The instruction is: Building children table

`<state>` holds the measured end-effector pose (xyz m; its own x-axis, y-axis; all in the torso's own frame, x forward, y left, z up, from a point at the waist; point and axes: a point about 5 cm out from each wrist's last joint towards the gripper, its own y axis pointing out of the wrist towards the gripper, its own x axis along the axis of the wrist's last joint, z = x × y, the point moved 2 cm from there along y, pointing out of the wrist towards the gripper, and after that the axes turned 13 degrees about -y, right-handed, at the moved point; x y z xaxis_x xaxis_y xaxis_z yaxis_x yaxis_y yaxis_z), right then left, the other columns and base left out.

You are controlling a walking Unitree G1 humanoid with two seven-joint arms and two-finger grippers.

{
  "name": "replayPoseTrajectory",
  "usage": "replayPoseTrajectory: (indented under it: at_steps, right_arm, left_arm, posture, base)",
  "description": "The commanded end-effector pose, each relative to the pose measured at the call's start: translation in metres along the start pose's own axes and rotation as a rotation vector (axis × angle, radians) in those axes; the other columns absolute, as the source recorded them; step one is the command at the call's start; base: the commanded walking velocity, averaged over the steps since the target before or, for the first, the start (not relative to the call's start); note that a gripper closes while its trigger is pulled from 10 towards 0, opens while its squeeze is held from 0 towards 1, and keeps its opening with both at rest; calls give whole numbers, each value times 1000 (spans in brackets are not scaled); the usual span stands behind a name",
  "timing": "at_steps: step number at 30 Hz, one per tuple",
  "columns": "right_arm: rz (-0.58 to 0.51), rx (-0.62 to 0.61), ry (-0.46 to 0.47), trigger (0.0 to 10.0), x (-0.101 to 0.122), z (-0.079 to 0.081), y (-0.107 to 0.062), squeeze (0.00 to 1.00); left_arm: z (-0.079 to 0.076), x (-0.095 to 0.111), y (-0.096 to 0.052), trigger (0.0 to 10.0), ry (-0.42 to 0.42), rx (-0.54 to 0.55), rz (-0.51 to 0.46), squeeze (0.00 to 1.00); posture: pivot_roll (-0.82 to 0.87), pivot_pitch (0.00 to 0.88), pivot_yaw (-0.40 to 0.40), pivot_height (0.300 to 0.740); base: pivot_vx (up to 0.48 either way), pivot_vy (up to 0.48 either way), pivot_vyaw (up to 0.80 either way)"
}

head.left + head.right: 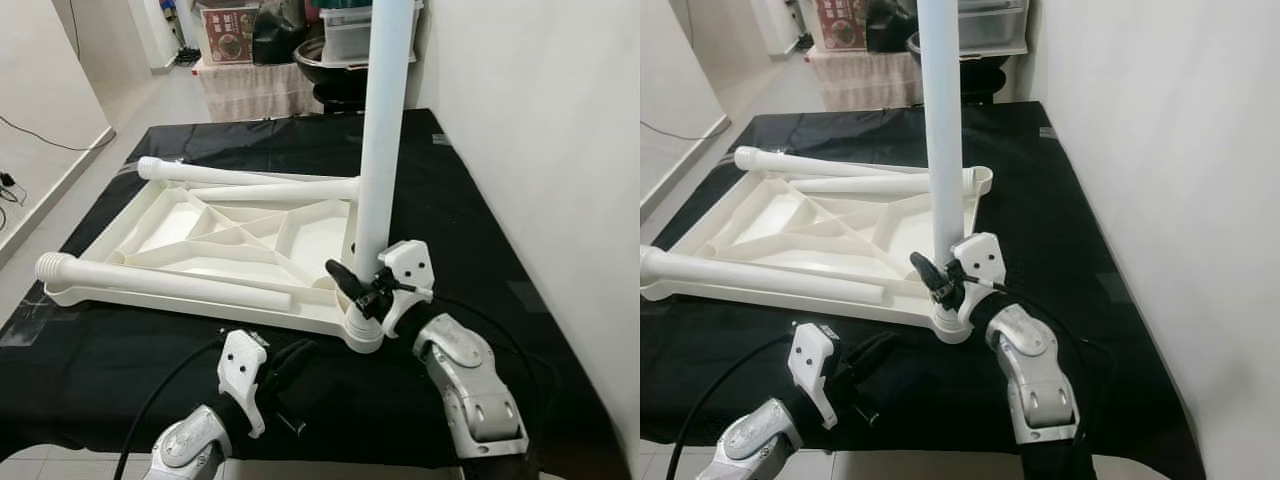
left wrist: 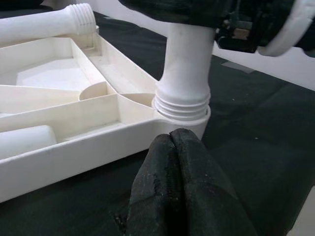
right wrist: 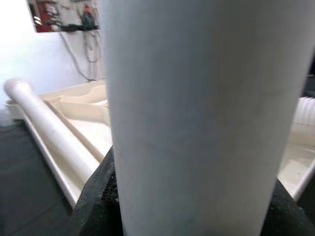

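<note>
White leg (image 1: pixel 385 130) stands upright in the upturned tabletop's (image 1: pixel 150 225) corner socket, my right jaws (image 1: pixel 367 290) clamped low around it (left jaws (image 2: pixel 174 147) closed, empty, nearby).

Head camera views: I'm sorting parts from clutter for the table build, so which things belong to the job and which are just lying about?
Job:
- upturned tabletop
- upright leg in the corner socket, gripped by the right end effector
- three loose legs lying on the tabletop
- left end effector, shut, near the socket

Lying about:
- black mat
- storage box
- covered bench
</note>
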<state>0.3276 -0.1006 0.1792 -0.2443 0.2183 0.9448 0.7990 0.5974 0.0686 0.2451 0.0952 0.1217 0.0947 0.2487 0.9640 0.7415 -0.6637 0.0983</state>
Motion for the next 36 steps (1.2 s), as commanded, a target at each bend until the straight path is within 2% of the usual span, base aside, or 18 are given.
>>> replayPoseTrajectory:
  at_steps: [1, 3, 4, 5, 6, 7, 8, 13, 19, 20, 21, 22, 24, 25, 34, 36]
  right_arm:
    - [49, 62, 66, 10000, -13, 1, -1, 1000]
    - [49, 62, 66, 10000, -13, 1, -1, 1000]
    - [30, 113, 47, 10000, -9, -6, 0, 1000]
    - [21, 209, -6, 10000, -7, -16, 3, 1000]
    - [31, 318, -26, 10000, -7, -22, 4, 1000]
    - [30, 432, -51, 10000, -5, -25, 2, 278]
    - [30, 503, -62, 10000, -4, -25, 0, 0]
    - [24, 569, -66, 10000, 7, -39, 11, 0]
    - [24, 653, -70, 10000, 14, -45, 15, 0]
    - [31, 678, -61, 8745, 14, -46, 15, 0]
    - [36, 701, -56, 4353, 14, -47, 13, 0]
    - [38, 690, -56, 510, 14, -50, 13, 0]
    - [35, 692, -57, 510, 13, -53, 14, 0]
    - [28, 698, -48, 0, 13, -55, 12, 0]
    - [18, 625, -6, 0, -3, -63, -8, 0]
    - [12, 511, -16, 0, -10, -62, -13, 0]
  left_arm:
    - [-1, -5, -2, 0, 14, -5, 42, 0]
    - [-1, -5, -2, 0, 14, -5, 42, 0]
    - [0, -5, -2, 0, 20, -1, 42, 0]
    - [0, -5, -1, 8510, 26, 8, 41, 0]
    - [1, -5, -1, 10000, 30, 14, 40, 0]
    - [1, -5, 0, 10000, 35, 19, 39, 0]
    - [1, -4, 0, 10000, 39, 22, 38, 0]
    - [-1, -4, -1, 10000, 50, 29, 39, 0]
    - [-5, -5, -4, 10000, 48, 36, 37, 0]
    - [-5, -5, -4, 10000, 46, 38, 36, 0]
    - [-5, -6, -4, 10000, 45, 39, 35, 0]
    - [-5, -6, -3, 10000, 42, 40, 32, 0]
    - [-4, -6, -3, 10000, 41, 41, 31, 0]
    - [-4, -6, -2, 10000, 40, 41, 29, 0]
    - [-4, -6, 0, 10000, 20, 39, 9, 0]
    - [-3, -5, 0, 10000, 14, 31, 9, 0]
  posture:
    - [-2, 128, 45, 740]
    - [-2, 128, 45, 740]
    - [-4, 126, 48, 740]
    - [-6, 120, 51, 740]
    - [-1, 118, 51, 740]
    - [-1, 118, 51, 740]
    - [-1, 118, 51, 740]
    - [17, 110, 44, 740]
    - [23, 110, 46, 740]
    - [25, 111, 43, 740]
    - [25, 111, 43, 740]
    - [19, 112, 43, 740]
    - [19, 112, 43, 740]
    - [15, 112, 46, 740]
    - [-18, 121, 63, 740]
    - [-27, 128, 69, 740]
  base:
    - [0, 0, 0]
    - [0, 0, 0]
    - [0, 0, 0]
    - [0, 0, 0]
    - [0, 0, 0]
    - [0, 0, 0]
    - [0, 0, 0]
    - [0, 0, 0]
    - [0, 0, 0]
    - [0, 0, 0]
    - [0, 0, 0]
    - [0, 0, 0]
    - [0, 0, 0]
    - [0, 0, 0]
    - [0, 0, 0]
    - [0, 0, 0]
